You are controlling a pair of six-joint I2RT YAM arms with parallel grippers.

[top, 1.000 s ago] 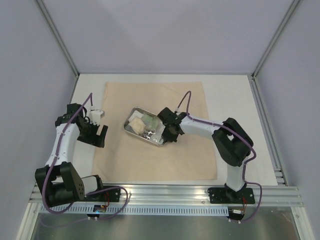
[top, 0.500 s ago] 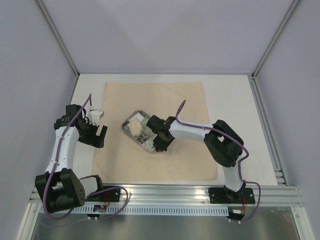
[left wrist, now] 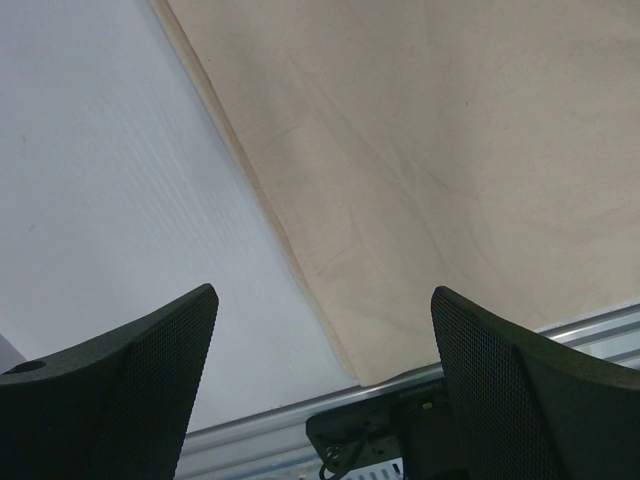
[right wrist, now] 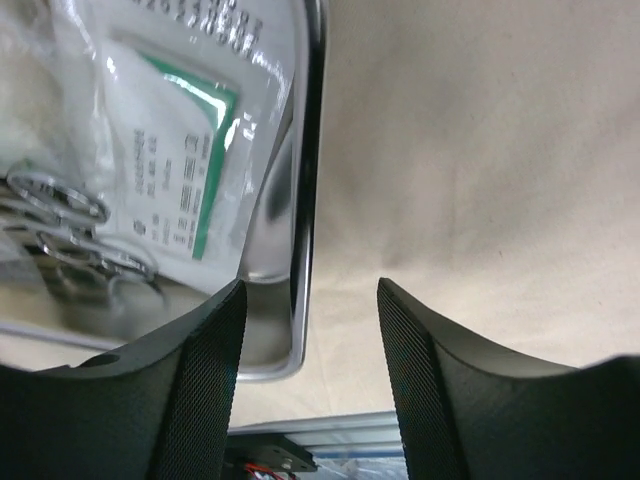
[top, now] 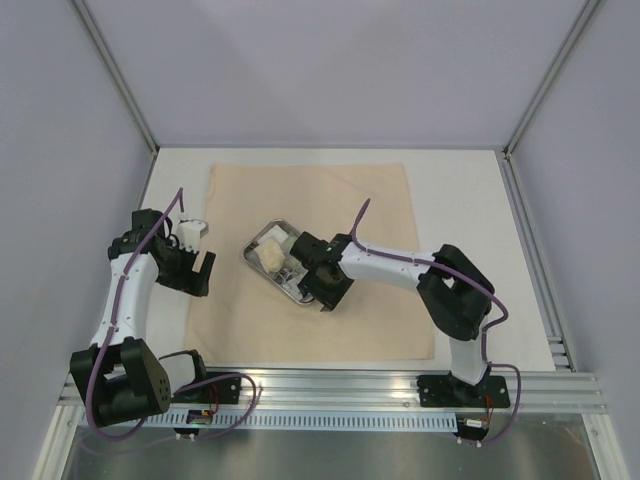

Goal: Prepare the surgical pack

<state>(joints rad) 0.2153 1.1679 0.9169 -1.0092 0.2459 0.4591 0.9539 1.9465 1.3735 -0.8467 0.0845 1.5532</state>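
The tan cloth sheet (top: 330, 200) lies flat on the table. On it sits the shiny steel tray (top: 254, 246), holding a gauze pad (top: 271, 252), a white packet (right wrist: 185, 150) with a green mark and the ring handles of steel clamps (right wrist: 70, 215). My right gripper (top: 322, 291) is open at the tray's near right corner. In the right wrist view the right gripper (right wrist: 310, 290) straddles the tray rim (right wrist: 308, 150), one finger over the tray and one over the cloth, gripping nothing. My left gripper (top: 200, 270) hangs open and empty over the cloth's left edge (left wrist: 250, 200).
Bare white table (left wrist: 100, 200) borders the cloth on the left. An aluminium rail (top: 330, 385) runs along the near edge. Grey walls and frame posts (top: 120, 85) close in the back and sides.
The right gripper dragged the tray left and toward the near edge, then opened and let go of its rim. The left arm has stayed still.
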